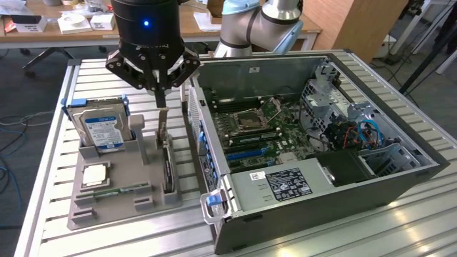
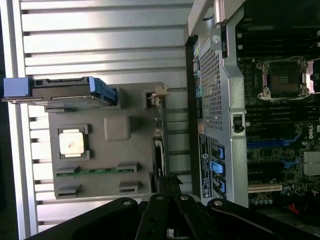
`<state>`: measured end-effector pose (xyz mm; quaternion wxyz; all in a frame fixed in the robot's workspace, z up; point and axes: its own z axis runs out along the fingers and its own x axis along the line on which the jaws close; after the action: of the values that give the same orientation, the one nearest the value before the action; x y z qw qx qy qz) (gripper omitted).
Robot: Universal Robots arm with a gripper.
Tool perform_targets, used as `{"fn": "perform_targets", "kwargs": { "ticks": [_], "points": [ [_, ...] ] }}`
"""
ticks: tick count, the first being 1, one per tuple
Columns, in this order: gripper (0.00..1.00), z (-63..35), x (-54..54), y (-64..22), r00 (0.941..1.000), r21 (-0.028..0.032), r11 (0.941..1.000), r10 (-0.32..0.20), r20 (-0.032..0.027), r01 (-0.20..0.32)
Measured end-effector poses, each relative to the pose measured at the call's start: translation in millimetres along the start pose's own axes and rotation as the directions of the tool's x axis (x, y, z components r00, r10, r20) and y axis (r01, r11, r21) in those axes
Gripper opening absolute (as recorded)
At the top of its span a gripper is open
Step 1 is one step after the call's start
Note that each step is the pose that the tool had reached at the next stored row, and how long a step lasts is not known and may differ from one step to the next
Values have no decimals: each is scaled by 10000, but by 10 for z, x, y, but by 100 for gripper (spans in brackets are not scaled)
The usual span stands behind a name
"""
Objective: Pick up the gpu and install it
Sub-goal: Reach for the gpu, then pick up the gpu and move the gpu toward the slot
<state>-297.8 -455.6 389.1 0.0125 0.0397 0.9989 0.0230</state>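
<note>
The gpu [image 1: 166, 160] stands on edge in a slot of the grey holder tray [image 1: 128, 163], with its pale metal bracket end [image 1: 162, 120] pointing up. My gripper [image 1: 161, 103] hangs high over the gpu's body with its fingers shut together. The fingertips do not touch the bracket. In the wrist view the gpu [image 2: 159, 142] shows edge-on as a thin dark strip. It runs from its bracket [image 2: 160, 91] towards the closed fingers [image 2: 162, 200]. The open computer case [image 1: 400, 176] lies beside the tray, motherboard [image 1: 250, 128] facing up.
The tray also holds a silver hard drive [image 1: 104, 128] standing upright, a square processor [image 1: 94, 175] and a narrow green memory stick [image 1: 121, 190]. The case's rear wall [image 1: 203, 144] rises close beside the gpu slot. Everything rests on a slatted metal table [image 1: 50, 160].
</note>
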Motion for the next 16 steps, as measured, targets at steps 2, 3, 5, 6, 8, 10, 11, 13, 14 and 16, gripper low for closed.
{"fn": "perform_targets", "kwargs": {
  "ticks": [2, 3, 5, 6, 8, 10, 11, 13, 14, 16],
  "points": [
    [10, 0, 0, -2, 10000, 0, 10000, 2, 1, -2],
    [10, 0, 0, -2, 10000, 0, 10000, 2, 0, -2],
    [10, 0, 0, -2, 10000, -1, 10000, 1, 0, -1],
    [10, 0, 0, -2, 10000, 0, 10000, 1, 0, -1],
    [10, 0, 0, -2, 10000, 0, 10000, 1, 0, -1],
    [10, 0, 0, -2, 10000, 0, 10000, 1, 0, -1],
    [10, 0, 0, -2, 10000, 0, 10000, 1, 0, -1],
    [10, 0, 0, -2, 10000, 0, 10000, 1, 0, -1],
    [10, 0, 0, -2, 10000, 0, 10000, 1, 0, -1],
    [10, 0, 0, -2, 10000, 0, 10000, 1, 1, -1]
  ]
}}
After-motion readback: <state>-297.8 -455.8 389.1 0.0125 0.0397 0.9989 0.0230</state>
